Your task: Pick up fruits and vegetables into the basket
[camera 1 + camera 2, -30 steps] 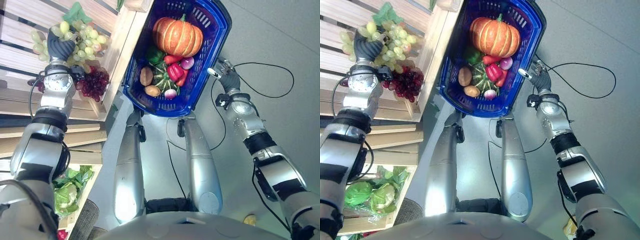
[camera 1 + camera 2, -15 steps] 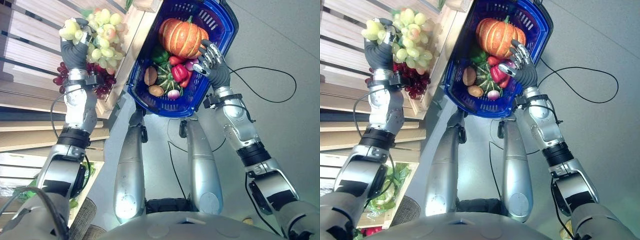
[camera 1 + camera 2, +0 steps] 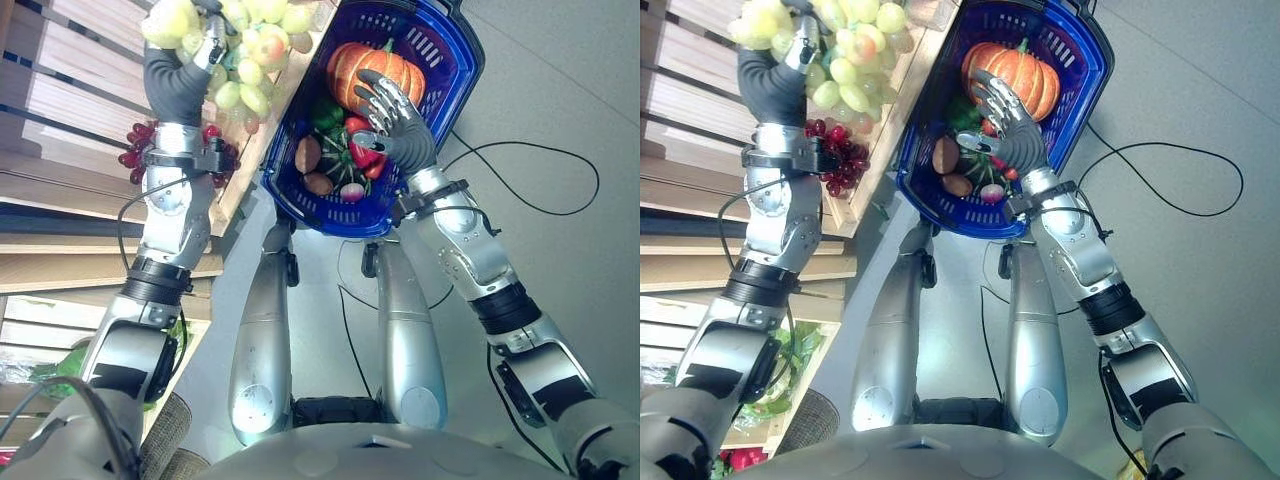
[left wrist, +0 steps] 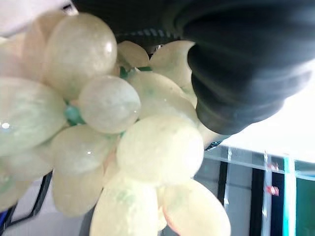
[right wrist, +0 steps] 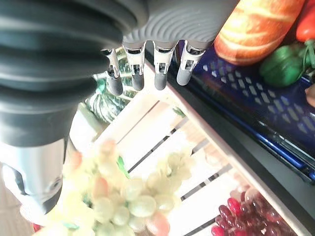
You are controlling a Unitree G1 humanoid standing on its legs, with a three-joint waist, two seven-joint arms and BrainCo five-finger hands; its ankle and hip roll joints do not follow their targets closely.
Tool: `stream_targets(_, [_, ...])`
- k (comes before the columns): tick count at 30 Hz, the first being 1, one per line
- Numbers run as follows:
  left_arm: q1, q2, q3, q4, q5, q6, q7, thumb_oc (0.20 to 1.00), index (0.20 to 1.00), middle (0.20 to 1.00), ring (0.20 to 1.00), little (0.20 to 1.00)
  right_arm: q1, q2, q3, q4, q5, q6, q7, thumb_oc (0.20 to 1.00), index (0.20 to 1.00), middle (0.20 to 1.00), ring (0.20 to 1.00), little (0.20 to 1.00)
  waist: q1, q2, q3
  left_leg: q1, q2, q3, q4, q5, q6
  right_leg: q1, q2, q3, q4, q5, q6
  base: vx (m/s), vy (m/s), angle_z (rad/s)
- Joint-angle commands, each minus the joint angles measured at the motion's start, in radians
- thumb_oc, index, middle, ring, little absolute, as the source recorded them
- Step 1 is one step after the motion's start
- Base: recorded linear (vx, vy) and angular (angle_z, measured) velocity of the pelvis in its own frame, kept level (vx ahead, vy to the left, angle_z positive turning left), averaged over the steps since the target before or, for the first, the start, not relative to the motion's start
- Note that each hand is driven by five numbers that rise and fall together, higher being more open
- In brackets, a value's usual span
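In the left eye view my left hand (image 3: 180,80) is raised high, and its fingers are curled around a bunch of green grapes (image 3: 245,45). The bunch sits on the far side of that hand and hangs toward the blue basket (image 3: 445,70), just over the edge of the wooden crate (image 3: 262,110). Below the left wrist I see a bunch of red grapes (image 3: 135,155) lying in the crate. My right hand (image 3: 395,125) is over the basket with its fingers spread straight and holding nothing. Right behind its fingertips sits the orange pumpkin (image 3: 350,65). Beside its palm lie a red pepper (image 3: 362,155), a green pepper (image 3: 325,112), two brown potatoes (image 3: 308,155) and a small radish (image 3: 352,192).

In the right eye view it is the same scene: the left hand (image 3: 775,85) is clamped on the green grapes, the right hand (image 3: 1010,130) is flat and open above the vegetables.

In the left wrist view the pale green grapes (image 4: 113,147) press close against the dark cover. The fingers are hidden here, so I judge the grasp from the head views.

In the right wrist view the straight fingers (image 5: 157,73) point past the basket rim (image 5: 236,128). Beyond them I see the green bunch, somewhat blurred, perhaps with some pinkish berries in it.
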Motion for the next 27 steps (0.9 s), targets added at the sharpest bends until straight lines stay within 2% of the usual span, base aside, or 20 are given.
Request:
stream_targets(1, [-0.046,-0.022,-0.007,-0.126,0.043,-0.042,-0.041,0.2,0.2,0.2,0.2,0.2,0.006,0.02,0.011,-0.123,0.051,-0.017,0.02,1.0,1.0,1.0,1.0,1.0,-0.005,0.017,-0.041,0.007,-0.022,-0.034,0.057,-0.074,0.005,0.09,-0.017,-0.038,-0.066,0.001,0.07,0.0,0.0,0.0])
stream_targets(9, [-0.083,-0.049,-0.062,-0.196,-0.011,0.002,-0.107,0.2,0.2,0.2,0.2,0.2,-0.033,0.04,0.05,-0.144,0.042,-0.01,-0.003,1.0,1.0,1.0,1.0,1.0,-0.003,0.011,-0.041,0.011,-0.026,-0.035,0.053,-0.071,0.008,0.095,-0.019,-0.044,-0.077,0.013,0.073,0.0,-0.02,0.01])
stream_targets(27, [-0.114,-0.153,-0.156,-0.29,-0.127,0.037,-0.222,0.2,0.2,0.2,0.2,0.2,-0.101,0.093,0.103,-0.135,0.049,-0.028,-0.049,1.0,1.0,1.0,1.0,1.0,0.002,0.005,-0.041,0.018,-0.039,-0.04,0.038,-0.062,0.018,0.106,-0.019,-0.056,-0.099,0.03,0.074,0.0,-0.001,0.0])
